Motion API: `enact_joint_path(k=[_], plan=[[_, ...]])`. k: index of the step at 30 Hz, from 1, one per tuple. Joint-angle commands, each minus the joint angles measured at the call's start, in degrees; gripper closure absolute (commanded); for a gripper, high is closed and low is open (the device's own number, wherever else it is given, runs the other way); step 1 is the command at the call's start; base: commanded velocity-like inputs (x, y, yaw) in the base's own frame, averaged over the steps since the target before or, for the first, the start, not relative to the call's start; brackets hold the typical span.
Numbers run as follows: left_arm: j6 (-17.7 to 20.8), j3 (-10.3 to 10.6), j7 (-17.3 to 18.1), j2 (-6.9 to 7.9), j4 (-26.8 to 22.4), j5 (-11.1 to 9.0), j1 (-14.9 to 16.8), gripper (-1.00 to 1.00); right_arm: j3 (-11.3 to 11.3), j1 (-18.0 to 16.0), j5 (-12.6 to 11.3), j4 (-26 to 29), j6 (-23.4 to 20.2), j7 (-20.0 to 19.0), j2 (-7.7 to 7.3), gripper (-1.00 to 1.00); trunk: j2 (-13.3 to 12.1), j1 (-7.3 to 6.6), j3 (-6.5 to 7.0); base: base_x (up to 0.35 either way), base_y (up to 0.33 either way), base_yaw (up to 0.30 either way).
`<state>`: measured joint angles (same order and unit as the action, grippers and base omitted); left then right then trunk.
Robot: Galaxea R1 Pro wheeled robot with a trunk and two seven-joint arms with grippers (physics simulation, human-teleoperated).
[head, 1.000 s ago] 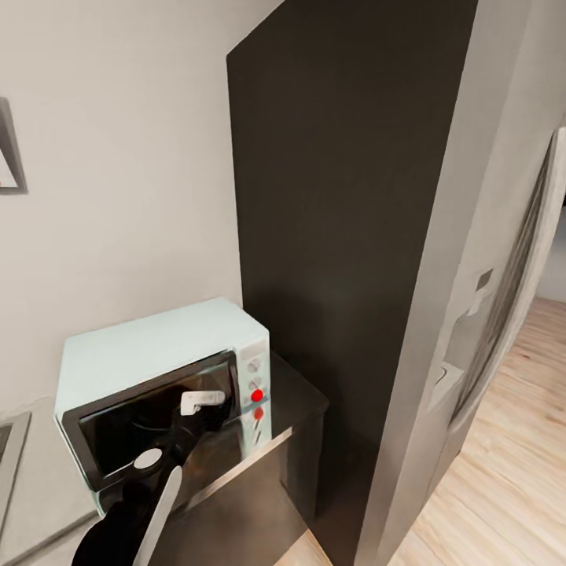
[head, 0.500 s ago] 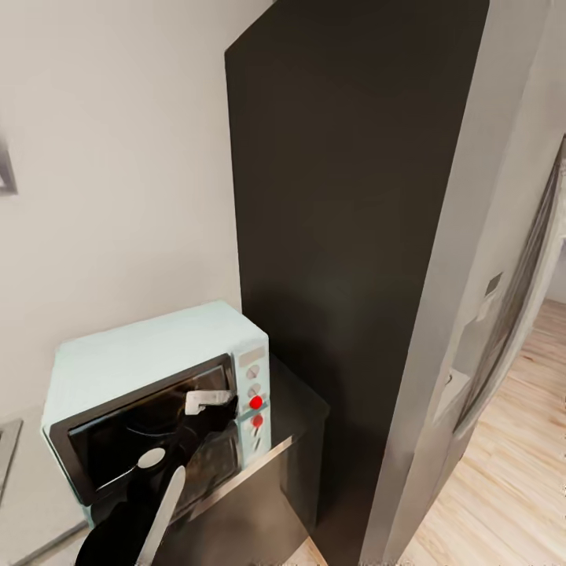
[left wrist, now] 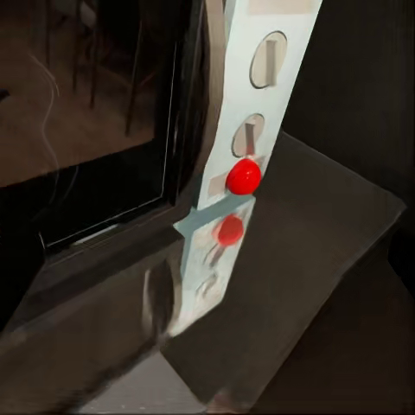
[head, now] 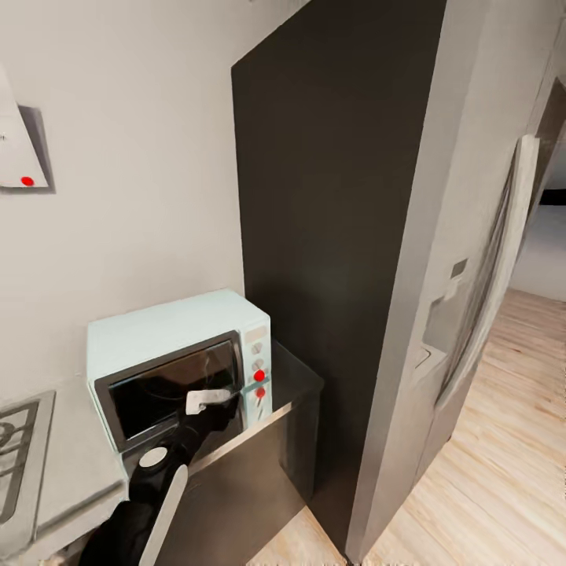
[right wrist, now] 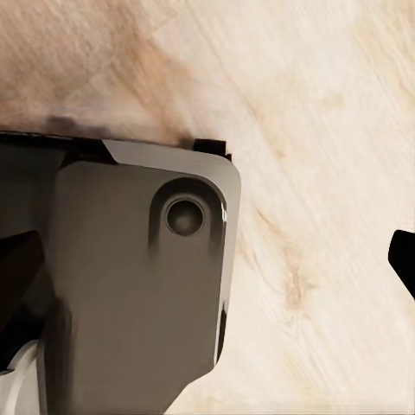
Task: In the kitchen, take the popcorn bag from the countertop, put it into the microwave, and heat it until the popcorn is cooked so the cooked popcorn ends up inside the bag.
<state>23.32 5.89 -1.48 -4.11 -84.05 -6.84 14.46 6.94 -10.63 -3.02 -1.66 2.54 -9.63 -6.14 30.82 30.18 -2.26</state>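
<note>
Since the earlier frames the head camera had swung, so the whole picture shifted: a stove edge (head: 16, 456) and a wall fixture with a red dot (head: 17, 149) came into sight at the left, while the left hand (head: 211, 402) had stayed at the microwave (head: 177, 369). The microwave stood on the countertop (head: 292, 389), its dark glass door shut, just left of the tall dark side of the refrigerator. The left hand reached toward the knob panel, close to the red button (left wrist: 243, 175); whether it was released or clenched could not be told. The right wrist view looked down on pale wood floor (right wrist: 328, 130). The popcorn bag was not visible; it was judged to be inside, with heating about to be started or under way.
</note>
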Motion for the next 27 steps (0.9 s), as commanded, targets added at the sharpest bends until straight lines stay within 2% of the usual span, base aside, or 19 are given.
enact_joint_path(k=[1,15,17,19,22,23,26,27], plan=[[0.3,0.0,-0.2,-0.02,-0.1,-0.6,0.0,-1.00,0.4,-0.1,-0.3,-0.2,0.3,-0.2,-0.01,-1.00,0.1,-0.01,-0.12,-0.334,0.000,0.000],[0.3,0.1,-0.2,-0.07,-0.1,-0.4,0.0,-1.00,0.4,-0.1,-0.3,-0.1,0.3,-0.2,0.08,-1.00,0.1,-0.01,-0.12,-0.334,0.000,0.000],[0.3,0.1,-0.2,-0.50,-0.1,-0.5,0.0,-1.00,0.4,-0.1,-0.3,-0.2,0.2,-0.2,0.08,-1.00,0.1,-0.01,-0.12,-0.334,0.000,0.000],[0.3,0.0,-0.2,-1.54,-0.1,-0.6,0.0,-1.00,0.4,-0.1,-0.3,-0.2,0.3,-0.2,0.08,-1.00,0.1,-0.01,-0.12,-0.334,0.000,0.000],[0.7,0.1,-0.3,-3.99,0.5,-1.1,0.0,-1.00,0.6,-0.1,-0.1,-0.2,0.2,-0.2,0.15,-1.00,0.1,-0.01,-0.12,-0.333,0.000,0.000],[1.9,0.1,-0.3,-4.45,0.9,-1.3,0.0,-1.00,0.6,-0.1,0.0,-0.2,0.2,-0.2,0.13,-1.00,0.1,-0.01,-0.12,-0.333,0.000,0.000],[6.3,0.0,-0.3,-4.81,4.4,-2.5,-0.1,-1.00,0.7,-0.1,0.1,-0.2,0.2,-0.2,-0.09,-1.00,0.1,-0.01,-0.12,-0.333,0.000,0.000],[7.4,-0.1,-0.3,-4.79,9.0,-4.3,-0.4,-1.00,0.8,-0.1,0.2,-0.1,0.2,0.2,-0.21,-1.00,0.1,-0.01,-0.12,-0.333,0.000,0.000]])
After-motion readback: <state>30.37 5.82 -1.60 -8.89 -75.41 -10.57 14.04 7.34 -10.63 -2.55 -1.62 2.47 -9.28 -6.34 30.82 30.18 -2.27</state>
